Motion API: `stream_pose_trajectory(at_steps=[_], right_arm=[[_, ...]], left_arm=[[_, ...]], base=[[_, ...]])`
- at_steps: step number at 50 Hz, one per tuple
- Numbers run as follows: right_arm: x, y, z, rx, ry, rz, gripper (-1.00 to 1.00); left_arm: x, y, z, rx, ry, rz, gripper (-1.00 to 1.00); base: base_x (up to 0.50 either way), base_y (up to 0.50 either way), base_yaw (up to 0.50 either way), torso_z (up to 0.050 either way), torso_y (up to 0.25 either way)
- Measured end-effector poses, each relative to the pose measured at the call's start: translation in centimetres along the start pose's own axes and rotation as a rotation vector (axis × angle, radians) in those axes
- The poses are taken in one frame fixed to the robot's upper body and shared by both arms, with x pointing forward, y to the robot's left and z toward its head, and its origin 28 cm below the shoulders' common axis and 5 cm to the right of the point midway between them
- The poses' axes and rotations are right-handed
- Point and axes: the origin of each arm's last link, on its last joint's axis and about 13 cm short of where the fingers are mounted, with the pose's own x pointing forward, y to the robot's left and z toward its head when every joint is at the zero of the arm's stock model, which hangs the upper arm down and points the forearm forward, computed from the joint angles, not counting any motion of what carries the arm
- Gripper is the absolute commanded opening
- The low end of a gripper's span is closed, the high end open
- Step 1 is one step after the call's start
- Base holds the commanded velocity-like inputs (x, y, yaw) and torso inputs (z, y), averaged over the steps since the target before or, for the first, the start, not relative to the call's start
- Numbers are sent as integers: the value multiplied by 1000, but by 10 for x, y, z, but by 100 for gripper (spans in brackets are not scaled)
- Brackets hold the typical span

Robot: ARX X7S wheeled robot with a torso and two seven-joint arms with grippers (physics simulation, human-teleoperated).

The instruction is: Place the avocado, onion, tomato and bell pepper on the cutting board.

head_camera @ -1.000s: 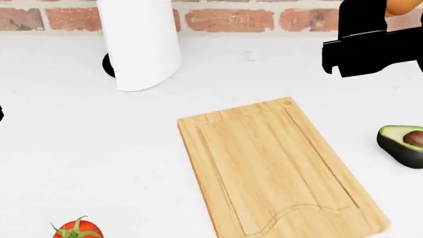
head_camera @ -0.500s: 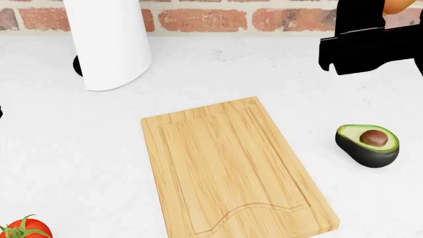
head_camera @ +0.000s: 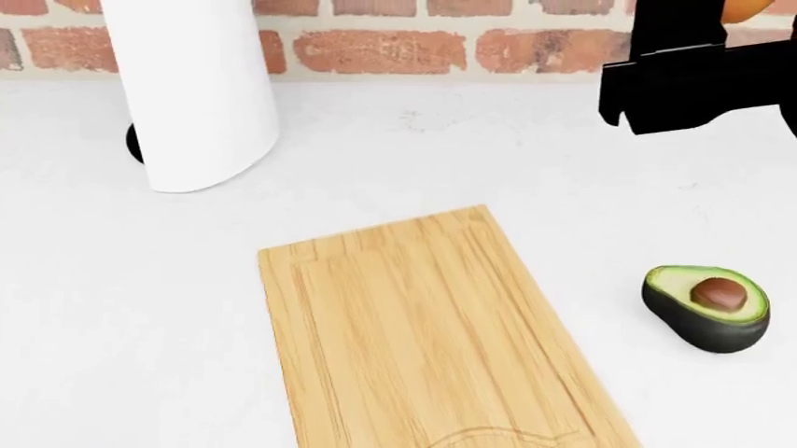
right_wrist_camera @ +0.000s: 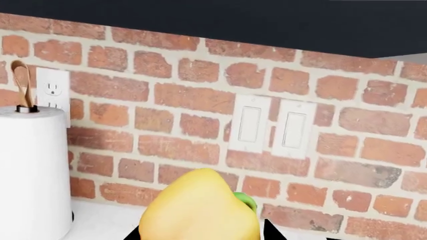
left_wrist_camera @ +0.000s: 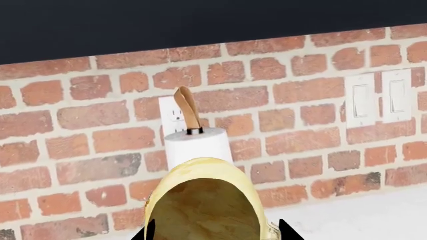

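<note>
Head view: the board [head_camera: 417, 341] lies bare on the white bench [head_camera: 112, 308], slightly skewed. The avocado [head_camera: 706, 307] sits cut side up on the bench, off the board's right edge and not touching it. A paper towel roll [head_camera: 193, 89] stands at the back left by the brick wall [head_camera: 412, 42].

The right arm [head_camera: 692, 79] is raised at the top right, well above the bench, and a bit of orange peeks over it. Its wrist cam shows the right claw [right_wrist_camera: 200, 235] closed around the pepper [right_wrist_camera: 199, 207], facing the wall and light switches [right_wrist_camera: 270, 129].

The left arm isn't in the head view, but its wrist cam shows the left claw [left_wrist_camera: 213, 232] gripping the onion [left_wrist_camera: 205, 202], pointed at the towel roll and wall. No tomato in sight.
</note>
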Motion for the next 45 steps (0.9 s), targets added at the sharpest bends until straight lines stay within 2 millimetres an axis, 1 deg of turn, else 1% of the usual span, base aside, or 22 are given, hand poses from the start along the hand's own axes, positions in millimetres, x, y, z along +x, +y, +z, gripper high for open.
stream_pose_trajectory(at_steps=[12,23,31,45], right_arm=[[-1,0,0,0,3,4,-100],[1,0,0,6,23,31,-100],[12,-4,2,11,107,82,-100],[37,-4,10,-65,274,208,-100]], left_arm=[[0,0,1,2,-2,0,-100],[-1,0,2,5,-2,0,-100],[-1,0,3,6,-3,0,-100],[-2,1,6,6,-11,-3,-100]], base=[[237,-1,0,0,1],[0,0,0,0,0],[0,0,0,0,0],[0,0,0,0,1]])
